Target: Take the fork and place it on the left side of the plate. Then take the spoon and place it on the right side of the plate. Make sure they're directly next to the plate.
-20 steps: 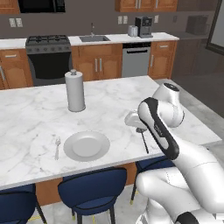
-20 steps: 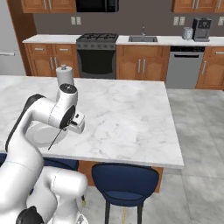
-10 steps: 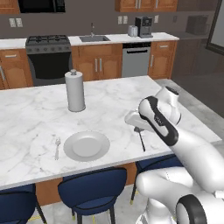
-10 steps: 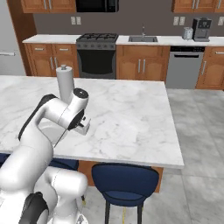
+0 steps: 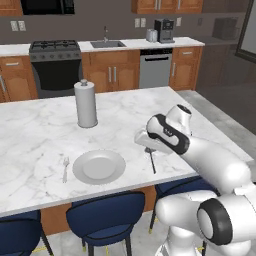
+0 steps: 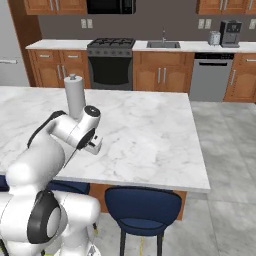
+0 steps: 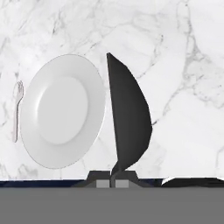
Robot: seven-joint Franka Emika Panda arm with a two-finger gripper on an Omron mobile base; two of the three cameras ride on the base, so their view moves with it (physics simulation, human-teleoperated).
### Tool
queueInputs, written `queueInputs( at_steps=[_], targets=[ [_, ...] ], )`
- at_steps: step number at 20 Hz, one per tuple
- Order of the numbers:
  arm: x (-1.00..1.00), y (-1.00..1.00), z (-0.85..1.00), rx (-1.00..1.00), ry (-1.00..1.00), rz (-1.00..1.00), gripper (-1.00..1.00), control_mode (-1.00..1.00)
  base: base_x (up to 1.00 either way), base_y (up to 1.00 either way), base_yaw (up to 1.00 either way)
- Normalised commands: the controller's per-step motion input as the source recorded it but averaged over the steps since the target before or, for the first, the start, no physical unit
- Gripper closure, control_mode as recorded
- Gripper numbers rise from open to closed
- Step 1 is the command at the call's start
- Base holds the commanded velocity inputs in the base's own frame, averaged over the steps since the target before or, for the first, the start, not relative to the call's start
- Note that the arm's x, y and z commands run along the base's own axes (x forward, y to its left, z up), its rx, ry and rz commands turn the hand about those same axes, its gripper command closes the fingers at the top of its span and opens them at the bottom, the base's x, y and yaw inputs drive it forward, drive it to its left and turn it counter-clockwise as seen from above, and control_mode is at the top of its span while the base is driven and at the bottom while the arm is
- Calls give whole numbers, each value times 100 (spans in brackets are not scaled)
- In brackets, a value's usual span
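Marble island top (image 5: 45, 135) carries the plate (image 5: 99, 166) near its front edge, with the fork (image 5: 65, 168) already lying just beside the plate's left rim. I have the gripper (image 5: 149, 149) closed tight on the spoon (image 5: 151, 161), its dark bowl looming large in the hand view (image 7: 127, 118). Over the last second I've mainly lowered the arm towards the island top, so the spoon now hangs above the marble just right of the plate. Judging by that, only lowering and releasing close to the rim remains. A paper-towel holder (image 5: 86, 104) stands well behind.
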Motion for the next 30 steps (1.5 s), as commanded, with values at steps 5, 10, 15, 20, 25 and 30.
queueInputs(
  at_steps=[5,10,15,20,25,30],
  targets=[
    [28,24,-30,0,3,1,100,-100,0,0,0],
    [14,11,-28,0,5,0,100,-100,0,0,0],
    [18,10,-27,0,2,1,100,-100,0,0,0],
    [29,16,-25,0,0,3,100,-100,0,0,0],
    [40,8,-19,0,0,6,100,-100,0,0,0],
    [37,0,-20,0,0,10,100,-100,0,0,0]
  ],
)
